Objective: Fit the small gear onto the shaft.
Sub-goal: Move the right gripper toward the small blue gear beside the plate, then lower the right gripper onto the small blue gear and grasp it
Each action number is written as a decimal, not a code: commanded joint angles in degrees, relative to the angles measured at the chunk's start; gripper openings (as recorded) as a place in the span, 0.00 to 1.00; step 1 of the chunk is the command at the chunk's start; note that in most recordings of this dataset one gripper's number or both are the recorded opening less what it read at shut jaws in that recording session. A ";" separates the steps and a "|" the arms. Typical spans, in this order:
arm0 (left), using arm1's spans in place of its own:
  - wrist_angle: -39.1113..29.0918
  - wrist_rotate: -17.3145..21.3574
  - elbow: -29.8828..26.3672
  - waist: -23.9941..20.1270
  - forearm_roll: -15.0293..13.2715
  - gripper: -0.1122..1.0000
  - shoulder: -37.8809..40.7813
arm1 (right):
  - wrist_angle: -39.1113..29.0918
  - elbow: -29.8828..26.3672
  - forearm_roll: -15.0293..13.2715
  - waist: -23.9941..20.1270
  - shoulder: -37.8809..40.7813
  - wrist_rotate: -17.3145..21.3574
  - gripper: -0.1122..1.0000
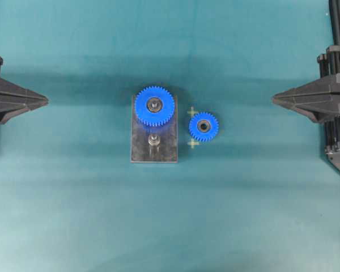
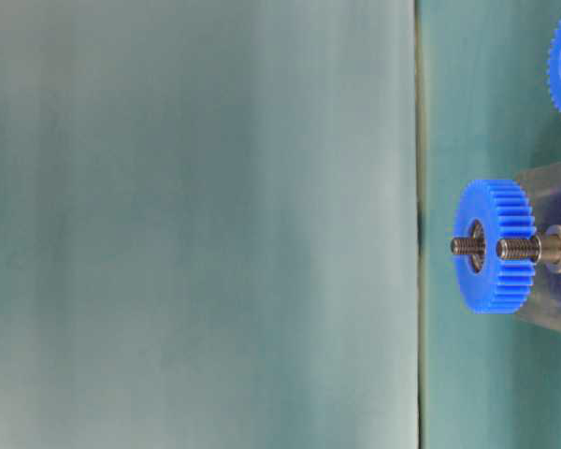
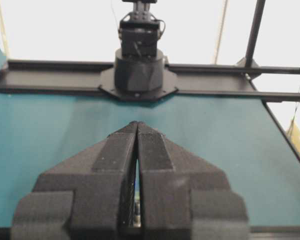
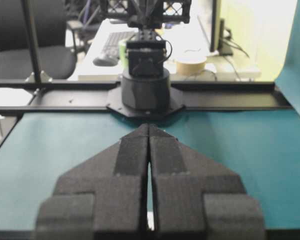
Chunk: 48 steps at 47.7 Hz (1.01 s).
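Observation:
The small gear (image 1: 204, 126) is bright blue with a dark metal-ringed hole and lies flat on the teal cloth, just right of the grey metal plate (image 1: 140, 148). The shaft (image 1: 154, 139) is a bare silver peg with a collar, standing on the plate's near half; it also shows in the table-level view (image 2: 533, 249). A larger blue gear (image 1: 154, 105) sits on another peg at the plate's far end. My left gripper (image 1: 45, 101) is shut and empty at the far left. My right gripper (image 1: 274, 100) is shut and empty at the far right. Both wrist views show closed jaws, left (image 3: 137, 123) and right (image 4: 148, 126).
Two small yellow cross marks (image 1: 192, 112) lie on the cloth beside the small gear. The opposite arm's base stands at the table's end in each wrist view (image 3: 138, 70) (image 4: 146, 85). A black frame rail (image 4: 230, 97) borders the table.

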<state>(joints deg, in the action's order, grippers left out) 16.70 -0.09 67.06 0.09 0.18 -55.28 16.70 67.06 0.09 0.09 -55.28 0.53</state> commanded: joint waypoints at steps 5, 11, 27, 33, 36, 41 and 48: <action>-0.88 -0.70 1.93 -0.62 0.70 0.10 2.55 | -5.36 -4.13 5.62 -0.09 1.32 2.02 0.11; -2.37 -0.62 0.79 -0.79 0.70 0.10 4.04 | -19.07 -5.89 8.96 1.05 3.43 5.27 0.11; -13.54 -0.88 -2.64 -0.88 0.70 0.10 8.96 | -30.76 -11.43 8.70 3.78 16.35 7.47 0.11; -13.54 -0.88 -2.81 -0.88 0.70 0.10 10.55 | -32.08 -13.45 8.70 4.75 22.50 7.47 0.11; -13.54 -0.88 -3.16 -0.88 0.70 0.10 11.34 | -34.01 -14.68 8.70 5.27 25.40 7.65 0.11; -13.54 -0.88 -3.69 -0.97 0.70 0.10 12.74 | -38.32 -17.40 8.61 6.77 30.67 7.65 0.11; -13.54 -0.88 -4.31 -0.88 0.70 0.10 14.77 | -42.63 -21.45 8.70 8.44 36.91 8.17 0.11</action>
<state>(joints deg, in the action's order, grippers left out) 2.90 -0.79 64.42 -0.70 0.70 -41.31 -24.26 48.78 8.88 7.82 -20.57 8.09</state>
